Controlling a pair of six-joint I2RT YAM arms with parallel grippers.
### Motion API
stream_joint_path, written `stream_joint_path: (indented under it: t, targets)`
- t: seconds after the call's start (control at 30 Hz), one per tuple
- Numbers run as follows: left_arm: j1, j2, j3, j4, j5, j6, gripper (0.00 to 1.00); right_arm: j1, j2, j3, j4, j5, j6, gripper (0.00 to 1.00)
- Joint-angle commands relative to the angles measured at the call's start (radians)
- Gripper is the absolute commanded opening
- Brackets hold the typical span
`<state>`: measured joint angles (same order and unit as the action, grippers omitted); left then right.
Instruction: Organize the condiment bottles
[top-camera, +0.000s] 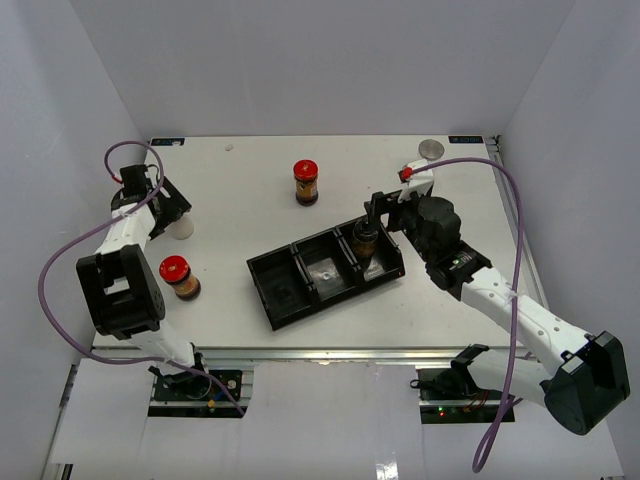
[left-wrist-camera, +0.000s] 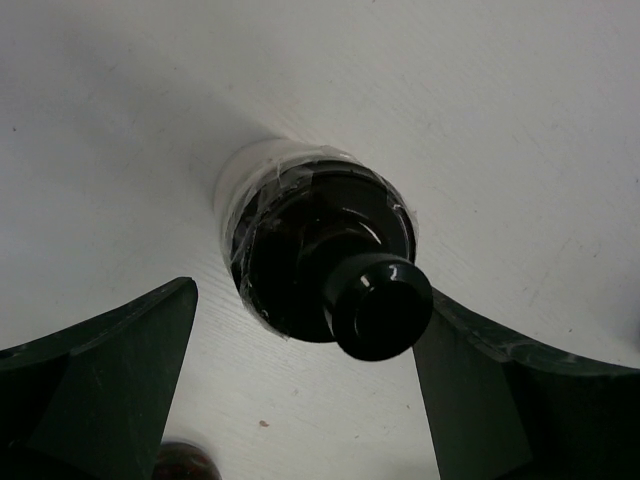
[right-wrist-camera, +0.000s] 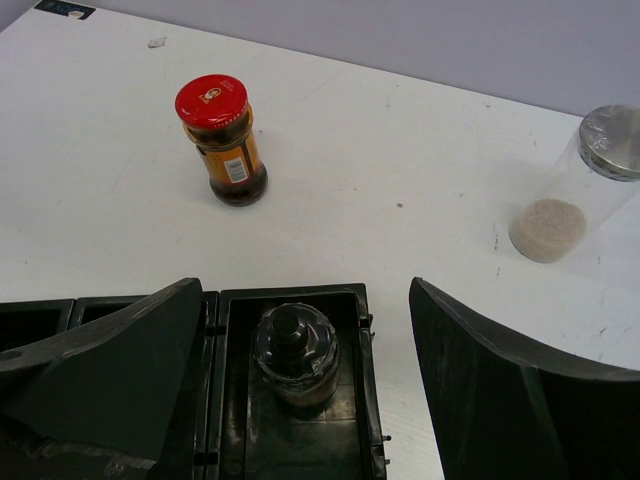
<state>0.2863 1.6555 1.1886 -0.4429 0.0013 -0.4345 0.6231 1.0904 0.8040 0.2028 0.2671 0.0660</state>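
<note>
A black-capped shaker (left-wrist-camera: 318, 258) with a pale body stands on the table between my left gripper's (left-wrist-camera: 305, 395) open fingers, its cap close to the right finger (left-wrist-camera: 520, 400); it shows at the far left in the top view (top-camera: 182, 229) beside the left gripper (top-camera: 168, 211). A second black-capped shaker (right-wrist-camera: 294, 348) stands in the right compartment of the black tray (right-wrist-camera: 365, 400). My right gripper (right-wrist-camera: 300, 400) is open and empty well above it, also seen from the top (top-camera: 380, 222). Red-lidded jars stand at the left front (top-camera: 179, 277) and at the back middle (top-camera: 306, 182). A silver-lidded jar (top-camera: 431, 150) stands at the back right.
The black three-compartment tray (top-camera: 290, 295) lies slanted mid-table; its left and middle compartments hold nothing. The back red-lidded jar (right-wrist-camera: 225, 140) and the silver-lidded jar (right-wrist-camera: 590, 175) stand beyond the tray in the right wrist view. White walls enclose the table on three sides.
</note>
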Motion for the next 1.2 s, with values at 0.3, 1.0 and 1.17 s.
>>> stream_joint_path:
  t: [0.3,1.0,1.17]
  targets:
    - [0.004,0.07,0.102,0.006,-0.005,0.039,0.69,0.003,0.0,0.01,0.014,0.015,-0.027,0.9]
    - [-0.145,-0.112,0.233,-0.169,0.088,0.056,0.0,0.004,-0.028,0.05,-0.096,0.024,0.005,0.9]
    - [-0.276,-0.109,0.363,-0.252,0.04,0.057,0.0,0.003,-0.047,0.054,-0.131,0.034,0.018,0.9]
